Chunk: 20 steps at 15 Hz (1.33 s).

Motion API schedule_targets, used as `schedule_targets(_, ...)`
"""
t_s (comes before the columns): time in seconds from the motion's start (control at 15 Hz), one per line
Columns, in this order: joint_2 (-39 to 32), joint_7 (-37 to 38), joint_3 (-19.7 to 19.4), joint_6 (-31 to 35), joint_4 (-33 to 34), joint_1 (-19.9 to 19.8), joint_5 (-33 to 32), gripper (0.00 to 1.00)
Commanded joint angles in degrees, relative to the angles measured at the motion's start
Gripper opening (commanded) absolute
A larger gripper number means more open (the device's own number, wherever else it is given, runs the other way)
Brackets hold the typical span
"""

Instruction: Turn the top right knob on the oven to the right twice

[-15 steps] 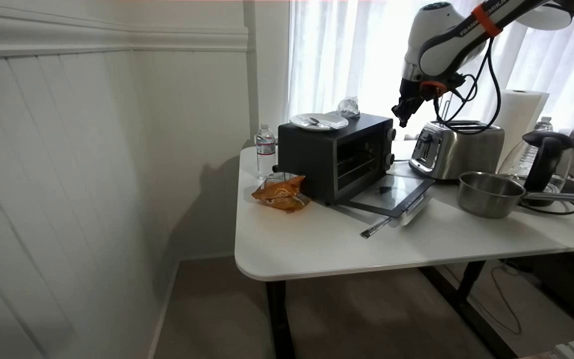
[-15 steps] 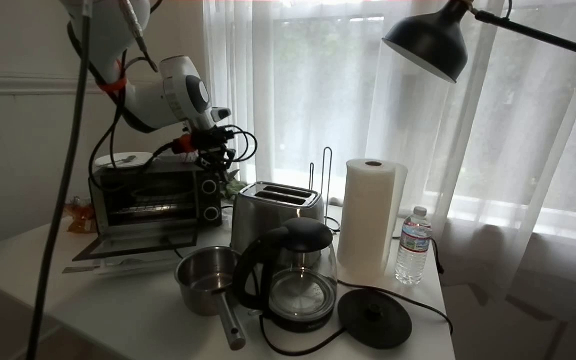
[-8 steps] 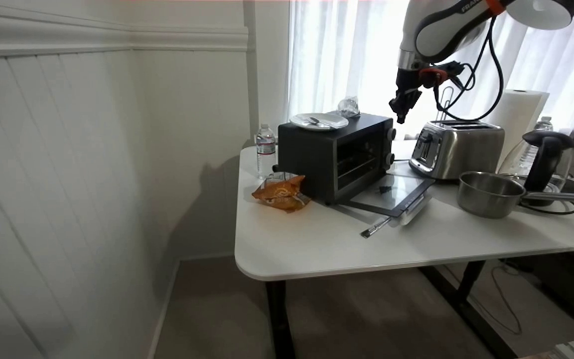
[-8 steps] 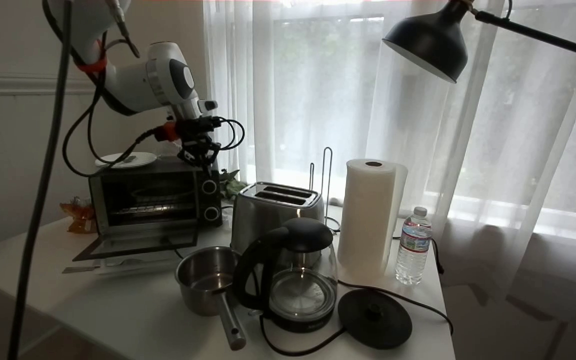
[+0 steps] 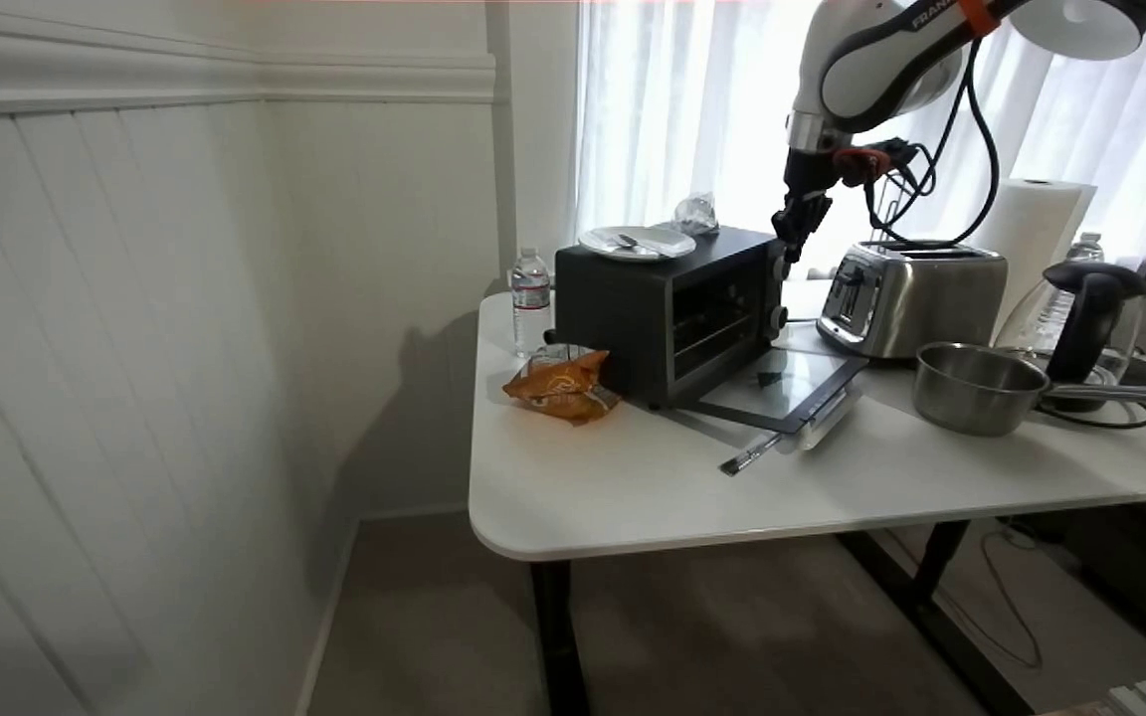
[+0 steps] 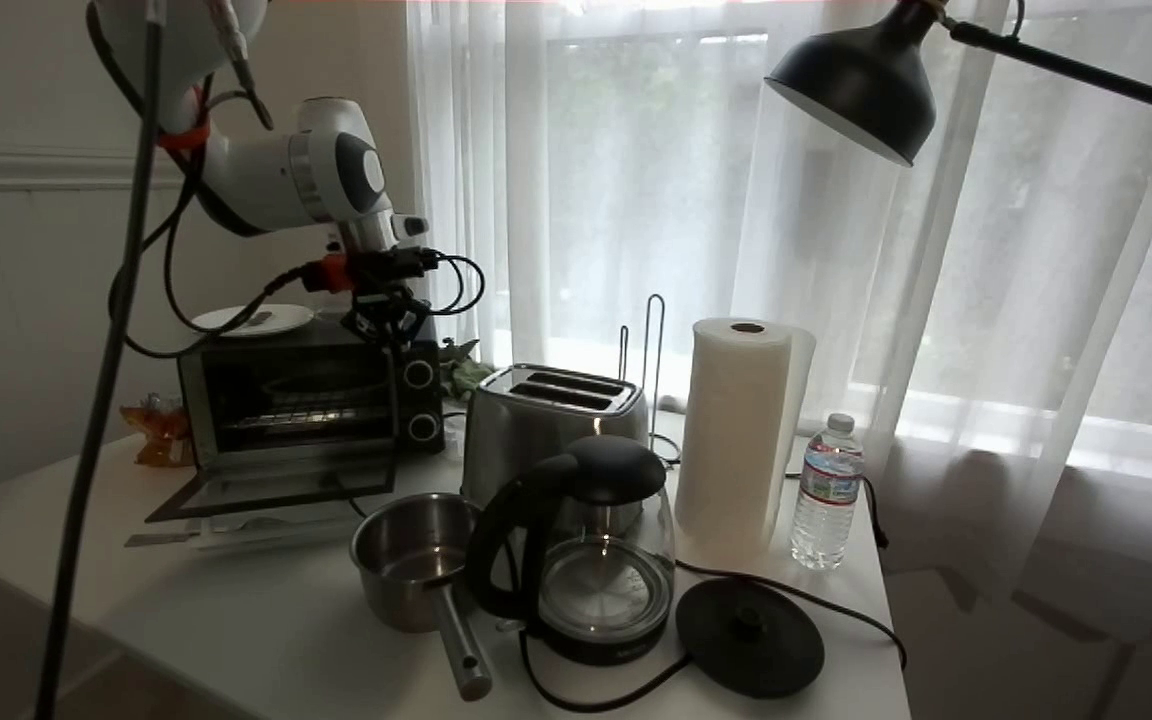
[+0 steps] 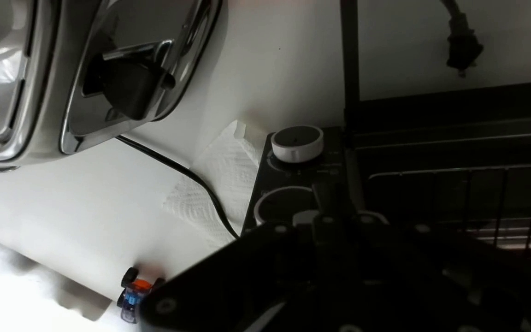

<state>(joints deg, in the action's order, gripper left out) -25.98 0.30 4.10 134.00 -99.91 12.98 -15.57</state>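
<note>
The top knob (image 6: 418, 374) lies left of centre in an exterior view, the upper of two at the right edge of the front of the oven (image 5: 670, 316). In the wrist view it sits near the centre, and my gripper (image 7: 331, 197) overlaps its right part. The fingers (image 7: 321, 200) look clenched together, nothing visible between them; whether a tip touches the top knob I cannot tell. The lower knob (image 7: 297, 144) shows just above it in that frame, uncovered. I read the step in hand as lining up for the first turn, though nothing here counts turns made. The next move, I judge, calls for parting the fingers, shifting them leftward in the wrist view, straddling the top knob, pinching, and turning clockwise; then releasing, and repeating once. Outward from the oven, the lowered door (image 6: 286, 480) extends toward the lower left of an exterior view, a plate (image 5: 601, 242) rests on the oven's top, and the toaster (image 5: 931, 303) stands near it on the right. In an exterior view the pan (image 6: 401, 595) and kettle (image 6: 601, 560) occupy lower centre, the roll (image 6: 736, 430) right of centre.
</note>
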Motion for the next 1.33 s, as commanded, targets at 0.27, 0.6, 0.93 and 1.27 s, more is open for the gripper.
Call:
schedule_targets(0.27,-1.17,-4.14,1.96,0.01,0.19,-2.10,3.97,0.00)
schedule_targets(0.6,-1.84,-5.20,2.56,0.25,0.73,-2.89,6.06,0.00)
schedule_targets(0.93,-2.73,-5.78,3.01,2.04,1.13,-3.57,7.93,0.00)
schedule_targets(1.27,-3.50,-4.81,2.34,5.85,1.33,-3.35,7.57,0.00)
